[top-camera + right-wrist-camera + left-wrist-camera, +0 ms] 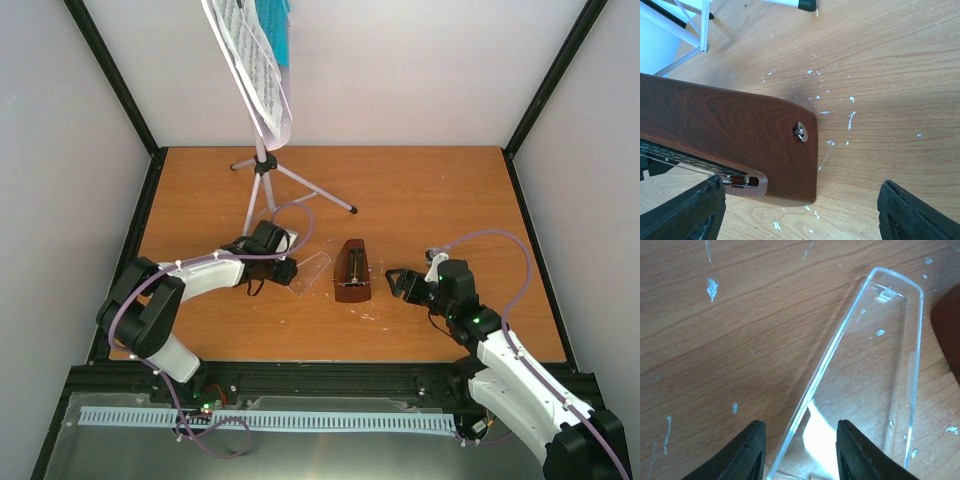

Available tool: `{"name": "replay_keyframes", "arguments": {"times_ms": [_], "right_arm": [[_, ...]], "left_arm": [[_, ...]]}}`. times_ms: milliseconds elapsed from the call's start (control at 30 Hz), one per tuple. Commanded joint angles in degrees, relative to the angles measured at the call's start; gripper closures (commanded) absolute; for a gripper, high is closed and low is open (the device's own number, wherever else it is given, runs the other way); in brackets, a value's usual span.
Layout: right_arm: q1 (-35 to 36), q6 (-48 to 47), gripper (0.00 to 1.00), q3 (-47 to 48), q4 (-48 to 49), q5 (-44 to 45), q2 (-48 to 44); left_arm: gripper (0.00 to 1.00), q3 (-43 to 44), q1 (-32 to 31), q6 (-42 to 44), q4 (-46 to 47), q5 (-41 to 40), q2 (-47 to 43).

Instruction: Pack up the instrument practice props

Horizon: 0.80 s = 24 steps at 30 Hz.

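Observation:
The music stand point(263, 170) stands at the back on its tripod, with white sheet music point(255, 75) and a teal booklet point(280, 30) on its desk. Mid-table sits the brown metronome point(351, 272), its wooden side point(730, 130) filling the left of the right wrist view. Its clear cover point(312, 272) lies flat on the table to its left. My left gripper point(800, 452) is open, and its fingers point(747, 455) straddle the long left edge of the cover point(875, 365) without touching it. My right gripper point(400, 283) is open wide just right of the metronome, which stands clear of the jaws point(800, 215).
The orange-brown wooden tabletop point(440, 200) is flecked with white chips and framed by black posts and white walls. A white tripod leg point(675, 27) and its black foot point(805, 5) show beyond the metronome. A winding key point(801, 131) sticks out of the metronome's side.

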Motion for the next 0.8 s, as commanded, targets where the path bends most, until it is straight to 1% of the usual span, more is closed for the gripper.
{"name": "replay_keyframes", "arguments": {"times_ms": [0,67,167,400,700,767], "right_arm": [[-0.43,0.3,0.19,0.62,0.01,-0.06,-0.29],[-0.43,0.28,0.18,0.59,-0.16,-0.08,-0.37],[-0.48,0.26,0.19,0.5,-0.35,0.03,-0.6],[-0.43,0.36,0.18,0.16,-0.37,0.12,-1.0],[-0.5,0.6,0.19,-0.11,-0.26,0.16,-1.3],[-0.47,0.68,0.18,-0.19,-0.22,0.2,-1.5]], "left_arm": [[0.6,2.01,-0.26,0.39,0.47,-0.38,1.62],[0.6,2.23,-0.27,0.36,0.25,-0.46,2.21],[0.65,2.48,-0.27,0.35,0.25,-0.44,2.66],[0.72,2.74,-0.27,0.32,0.11,-0.4,3.21],[0.74,2.96,-0.27,0.16,-0.44,-0.31,4.24],[0.76,3.03,-0.27,0.12,-0.49,-0.31,4.33]]}}
